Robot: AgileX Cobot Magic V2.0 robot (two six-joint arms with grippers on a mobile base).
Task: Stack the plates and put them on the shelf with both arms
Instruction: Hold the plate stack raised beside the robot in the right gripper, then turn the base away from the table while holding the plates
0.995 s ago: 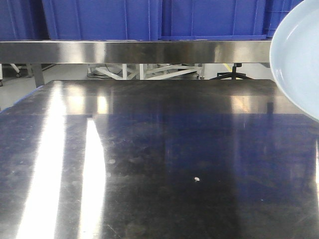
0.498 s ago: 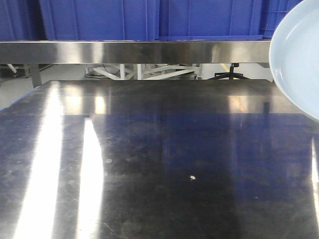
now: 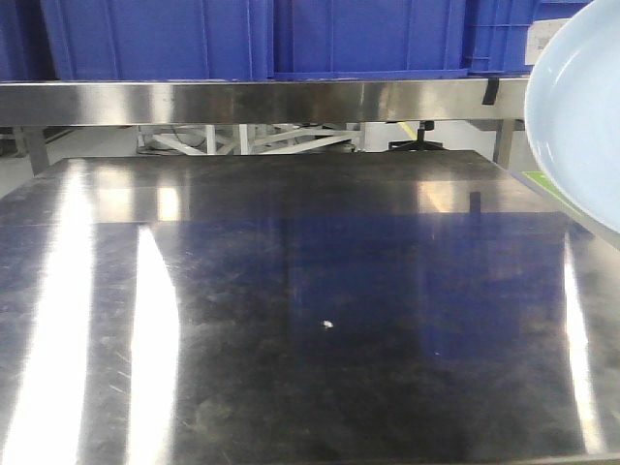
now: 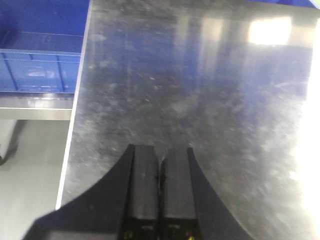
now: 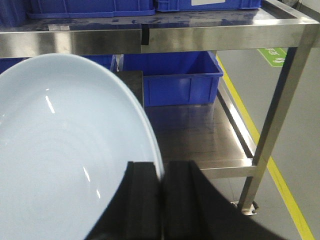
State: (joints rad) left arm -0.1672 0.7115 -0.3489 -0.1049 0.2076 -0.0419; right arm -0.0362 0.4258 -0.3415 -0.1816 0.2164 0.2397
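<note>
My right gripper (image 5: 161, 172) has its fingers pinched on the near rim of a plate (image 5: 65, 150), and that single edge grip is all I can see holding it. In the front view the plate hangs tilted at the right end of the shelf rail (image 3: 262, 100), crossing it, with its rim reaching both above and below the rail. I see only one pale surface, so I cannot tell whether a second plate sits under it.

My left gripper (image 4: 160, 160) has its fingers pressed together on nothing. It hovers over the tabletop (image 3: 291, 291) in front of and below the rail, near the table's left edge, well apart from the plate.

What worries me:
- The plate is glossy and gripped at one point on its rim, so I judge that a quick swing could make it pivot or slip out.
- If I carry it forward at this height, its edge could clip the rail or the upright post below the rail's right end.
- Blue crates (image 3: 194, 39) stand just above the rail, so room there looks tight.
- With the left arm closed and away, nothing steadies the far side.
</note>
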